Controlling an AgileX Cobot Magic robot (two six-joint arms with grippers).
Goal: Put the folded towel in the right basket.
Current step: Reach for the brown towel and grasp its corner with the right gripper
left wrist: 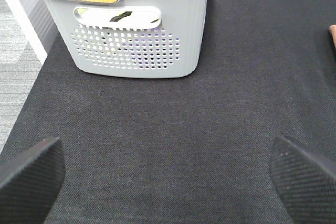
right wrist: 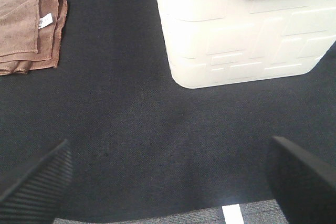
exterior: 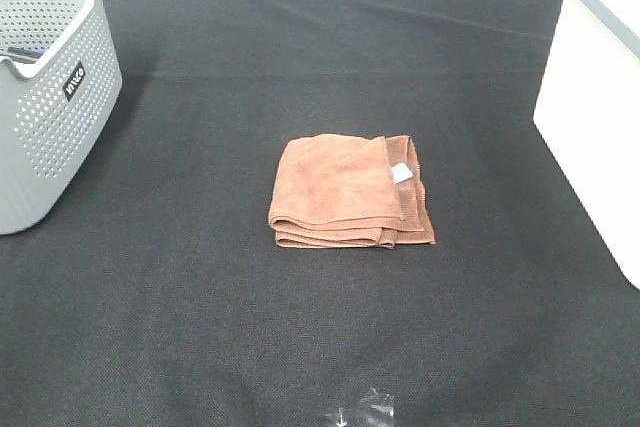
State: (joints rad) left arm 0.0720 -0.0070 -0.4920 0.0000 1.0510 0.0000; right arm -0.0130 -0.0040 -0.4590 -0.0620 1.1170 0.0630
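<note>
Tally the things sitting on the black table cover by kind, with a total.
Baskets: 2, the grey perforated basket at the left and the cream basket at the right.
Towels: 1, the brown folded towel lying between them.
Total: 3

Looks like a robotics lab / test bench, not a home. The table (exterior: 200, 327) is covered in black cloth w/ staged props on it: grey perforated basket (exterior: 50, 117), cream-white basket (right wrist: 236, 40), folded brown towel (exterior: 350, 192). The floor beside it is grey office-type carpet (left wrist: 16, 51), w/ a white tape mark (right wrist: 232, 214) by the table edge.
</note>
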